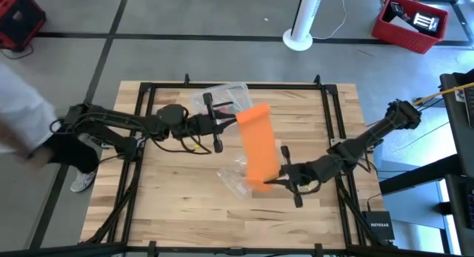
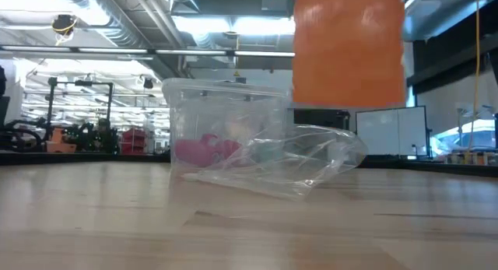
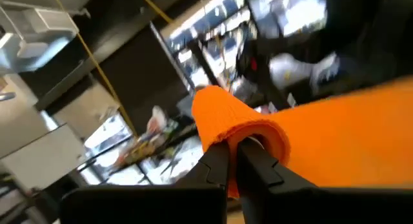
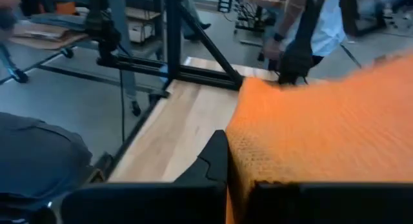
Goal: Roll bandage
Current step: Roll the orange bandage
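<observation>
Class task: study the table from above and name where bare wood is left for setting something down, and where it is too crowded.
Bare wood runs along the near edge of the table and fills its far right corner. The middle is crowded: the bandage stretches between the left gripper and right gripper, above the plastic wrapper and clear box.

Bandage: bright orange, woven texture seen close up. Table: pale wood planks. Box and wrapper: clear; pink contents seen inside. Frame: black.

Bandage hangs between both end effectors, seemingly above wrapper.
</observation>
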Robot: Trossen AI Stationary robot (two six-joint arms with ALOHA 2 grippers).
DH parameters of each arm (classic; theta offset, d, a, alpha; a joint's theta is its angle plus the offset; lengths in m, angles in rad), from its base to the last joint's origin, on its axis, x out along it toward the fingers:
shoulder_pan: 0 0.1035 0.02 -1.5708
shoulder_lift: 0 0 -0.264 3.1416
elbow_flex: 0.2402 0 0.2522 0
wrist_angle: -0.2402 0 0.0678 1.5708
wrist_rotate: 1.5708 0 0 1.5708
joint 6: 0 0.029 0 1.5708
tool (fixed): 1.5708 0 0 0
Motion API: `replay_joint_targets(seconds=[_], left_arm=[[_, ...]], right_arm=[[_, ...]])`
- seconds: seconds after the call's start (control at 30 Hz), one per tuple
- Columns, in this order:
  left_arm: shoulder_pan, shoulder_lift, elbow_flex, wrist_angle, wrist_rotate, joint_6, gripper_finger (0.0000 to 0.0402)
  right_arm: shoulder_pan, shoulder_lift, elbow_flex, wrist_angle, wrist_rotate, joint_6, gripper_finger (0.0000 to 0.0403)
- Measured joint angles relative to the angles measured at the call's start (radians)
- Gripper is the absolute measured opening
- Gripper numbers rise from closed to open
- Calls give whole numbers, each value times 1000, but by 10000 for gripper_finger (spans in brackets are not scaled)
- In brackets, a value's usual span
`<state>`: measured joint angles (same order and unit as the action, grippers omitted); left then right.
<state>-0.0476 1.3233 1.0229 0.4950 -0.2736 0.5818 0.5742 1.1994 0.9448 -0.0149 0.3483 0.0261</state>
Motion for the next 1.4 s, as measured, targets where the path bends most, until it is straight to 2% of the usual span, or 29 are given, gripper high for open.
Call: replay_joint_targets(seconds=[0.27, 0.37, 0.47, 0.63, 0.83, 1.0, 1.13, 1.3, 1.4], left_arm=[[19, 3, 0, -148, -32, 50, 4], [13, 4, 0, -227, 19, 49, 4], [-10, 18, 0, -273, 98, 29, 4], [-74, 67, 0, -282, 106, 7, 4], [-152, 134, 0, -282, 106, 0, 4], [-210, 171, 0, -292, 105, -5, 4], [-242, 178, 0, -264, 102, -6, 4], [-276, 174, 0, -263, 90, -25, 4], [-293, 176, 0, -244, 91, -42, 4]], right_arm=[[63, 2, 100, -9, 7, -47, 3], [75, 2, 166, -40, 8, -126, 2], [74, 2, 225, -78, 60, -251, 2], [37, 2, 315, -92, 185, -466, 2], [-51, 2, 390, -95, 249, -592, 2], [-138, 2, 415, -96, 266, -606, 2], [-207, 1, 416, -166, 370, -537, 2], [-280, 2, 416, -343, 360, -416, 2], [-338, 10, 416, -447, 291, -346, 2]])
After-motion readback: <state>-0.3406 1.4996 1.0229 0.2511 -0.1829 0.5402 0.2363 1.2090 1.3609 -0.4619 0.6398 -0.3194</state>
